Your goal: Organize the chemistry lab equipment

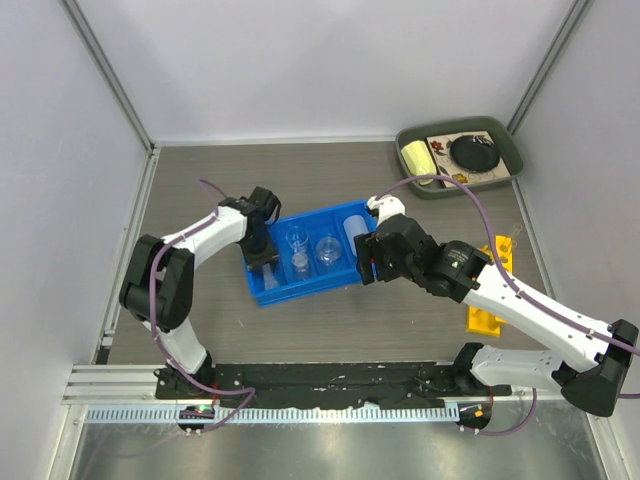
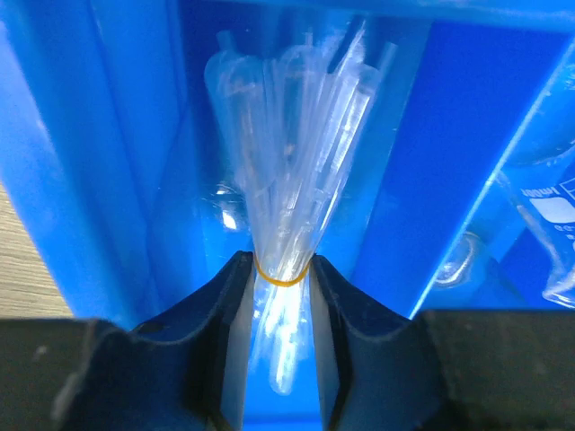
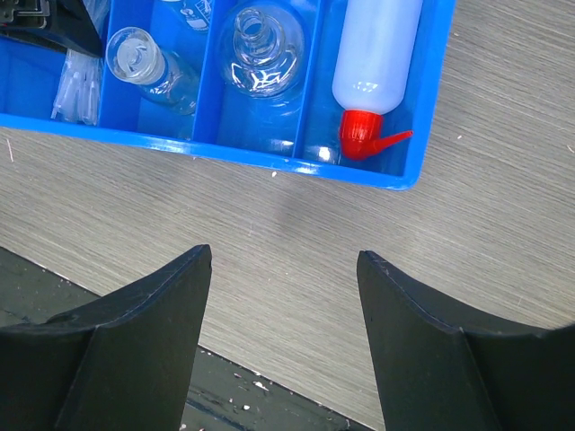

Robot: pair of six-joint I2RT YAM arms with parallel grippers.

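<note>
**A:** Left status?

**B:** My left jaws are clamped on the pipettes (image 2: 287,197), right at the yellow band (image 2: 282,277). Their long axis runs straight out from the jaws. The far ends fan out and the near ends sit back between the jaws. The bundle is in the bin's (image 2: 81,180) end slot.

**A:** Right?

**B:** Right jaws are wide apart and hold nothing. They're over the desk (image 3: 269,215), just beside the bin. The bottle (image 3: 377,54) lies in the opposite end slot, red nozzle at the wall nearest me.
</note>
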